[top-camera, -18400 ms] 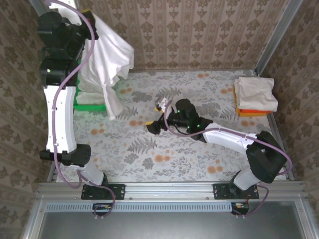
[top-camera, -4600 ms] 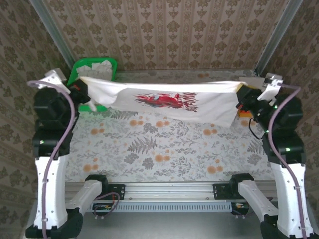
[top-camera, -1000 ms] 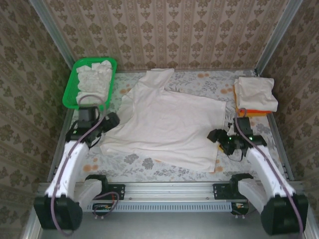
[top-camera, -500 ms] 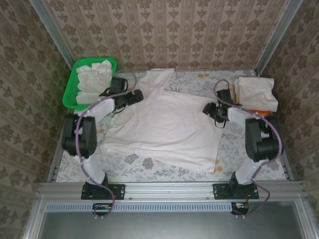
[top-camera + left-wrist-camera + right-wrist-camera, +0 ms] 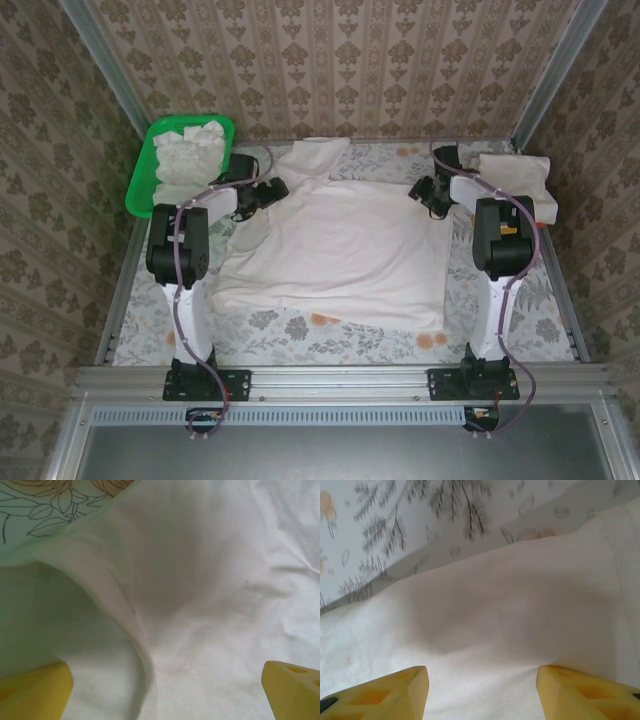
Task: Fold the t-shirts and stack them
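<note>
An off-white short-sleeved cotton t-shirt lies spread out, its plain side up, on the pale table cover printed with grey ferns and orange blossoms. It begins just to the right of the green plastic mesh basket and takes up the middle of the table. One rumpled part reaches toward the back wall at about the same depth as the basket.

The basket holds crumpled white cloths. A folded off-white t-shirt sits at the far right corner, well apart from the basket, with the whole spread shirt between them.

The left gripper rests low at the shirt's far left shoulder, just beside the basket's right-hand side. In the left wrist view its two yellow fingertips stand wide apart at the bottom corners. Between them is loose white cloth with a soft ridge rising toward the camera. The pads press on nothing, so the left gripper is spread and has hold of nothing.

The right gripper sits at the shirt's far right shoulder, on the side away from the basket and close to the folded shirt. In the right wrist view its yellow fingertips are likewise far apart, with smooth cloth lying in the gap and the shirt's edge running across the fern-printed cover beyond. The right gripper is also spread, and no cloth is pinched between its fingers.
</note>
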Motion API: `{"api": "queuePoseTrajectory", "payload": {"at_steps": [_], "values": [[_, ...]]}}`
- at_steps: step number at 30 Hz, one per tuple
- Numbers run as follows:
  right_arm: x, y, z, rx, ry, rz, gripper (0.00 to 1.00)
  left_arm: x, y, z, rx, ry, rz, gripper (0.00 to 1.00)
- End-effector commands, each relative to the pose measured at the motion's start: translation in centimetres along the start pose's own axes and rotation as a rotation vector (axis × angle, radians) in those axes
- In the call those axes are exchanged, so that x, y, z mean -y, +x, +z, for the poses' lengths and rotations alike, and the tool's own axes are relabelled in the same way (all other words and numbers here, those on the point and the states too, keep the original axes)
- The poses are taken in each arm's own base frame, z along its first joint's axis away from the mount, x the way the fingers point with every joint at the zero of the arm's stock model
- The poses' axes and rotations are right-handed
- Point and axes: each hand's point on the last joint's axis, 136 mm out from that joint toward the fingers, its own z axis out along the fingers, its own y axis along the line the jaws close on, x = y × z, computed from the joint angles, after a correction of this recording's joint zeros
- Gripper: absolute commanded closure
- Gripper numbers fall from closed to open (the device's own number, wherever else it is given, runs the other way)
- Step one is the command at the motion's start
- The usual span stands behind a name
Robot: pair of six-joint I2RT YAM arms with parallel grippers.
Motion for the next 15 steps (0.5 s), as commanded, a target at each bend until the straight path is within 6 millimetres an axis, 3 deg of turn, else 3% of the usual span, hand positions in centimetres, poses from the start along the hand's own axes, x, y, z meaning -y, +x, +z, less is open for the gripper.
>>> {"api": "queuePoseTrajectory", "payload": {"at_steps": [1, 6, 15], "values": [[2.2, 0.8, 1.7, -0.116, 0.072, -0.006, 0.38, -0.6, 0.5, 0.4, -0.043, -0.016, -0.044, 0.01], [1.6, -2.7, 2.9, -0.093, 0.062, -0.008, 0.38, -0.1, 0.3, -0.3, -0.023, -0.027, -0.044, 0.01], [-3.0, -7.7, 5.3, -0.067, -0.097, -0.014, 0.37, 0.0, -0.3, 0.6, -0.017, -0.04, -0.064, 0.01]]}}
